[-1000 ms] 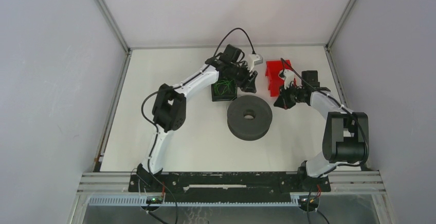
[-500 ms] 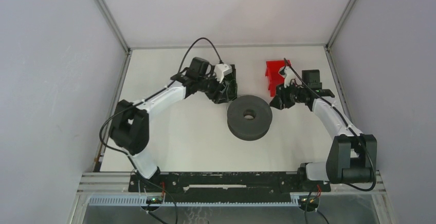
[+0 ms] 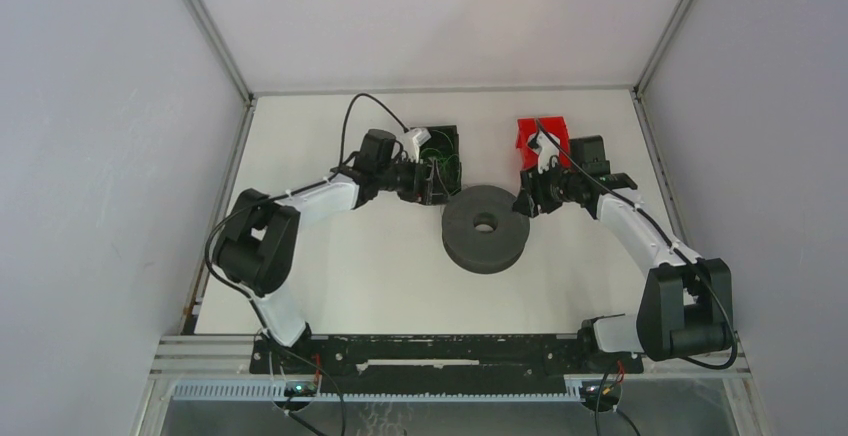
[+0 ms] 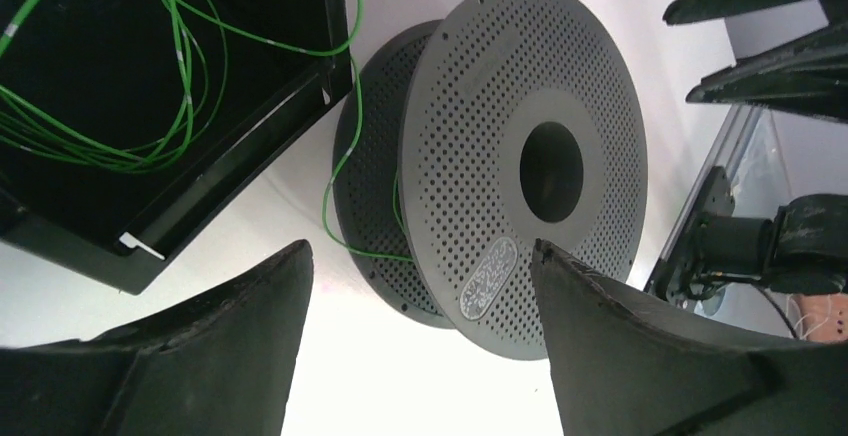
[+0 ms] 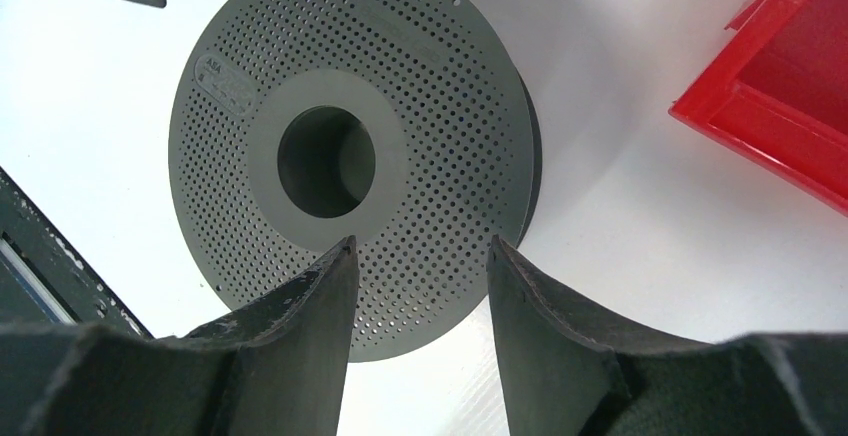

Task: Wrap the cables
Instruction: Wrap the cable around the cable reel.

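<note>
Table: white, walled on three sides; all activity in the upper middle of the overhead view.

Arms, both repositioned within the last second. Left one drawn back from over the black bin, now reaching in from the left. Right one advanced from beside the red bin toward the spool.

Spool: grey, perforated, lying flat at frame centre, flanked on both sides.

Black bin, upper left in the left wrist view, just beside the spool. Holds most of the green cables in loose loops.

Red bin, upper right in the right wrist view: only a corner visible, contents not readable.

At the left gripper: jaws wide apart, wider than a second ago, nothing between them. At the right gripper: jaws parted after being shut, empty, framing the spool's rim; contact not determinable.

Smallest detail: one green strand trailing over the bin's edge and in between the spool's flanges. No orange-tan wire seen.

Judged: winding barely started, both pincers freed to re-grasp.
</note>
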Tool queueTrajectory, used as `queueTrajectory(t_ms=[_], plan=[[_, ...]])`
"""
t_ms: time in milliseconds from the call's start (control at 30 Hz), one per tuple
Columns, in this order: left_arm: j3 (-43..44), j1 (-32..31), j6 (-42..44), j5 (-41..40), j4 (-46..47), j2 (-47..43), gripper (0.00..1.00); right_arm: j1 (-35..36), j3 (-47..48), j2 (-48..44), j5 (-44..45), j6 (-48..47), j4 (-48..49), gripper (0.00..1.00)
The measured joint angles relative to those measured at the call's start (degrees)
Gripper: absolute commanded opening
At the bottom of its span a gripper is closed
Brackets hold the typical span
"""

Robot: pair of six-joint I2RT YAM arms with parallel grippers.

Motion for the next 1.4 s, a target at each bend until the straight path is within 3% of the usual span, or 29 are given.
queueTrajectory(t_ms=[267, 600, 1400], plan=[[-2.3, 0.5, -2.6, -3.7, 5.8, 1.0, 0.59, -0.2, 0.0, 0.0, 0.1, 0.4, 0.0, 0.57], [-3.4, 1.3, -0.4, -8.4, 6.7, 4.9, 0.5, -0.3, 0.0, 1.2, 0.1, 0.7, 0.4, 0.56], [0.1, -2.1, -2.3, -7.4, 8.9, 12.2, 0.28, -1.4, 0.0, 2.8, -1.1, 0.8, 0.4, 0.52]])
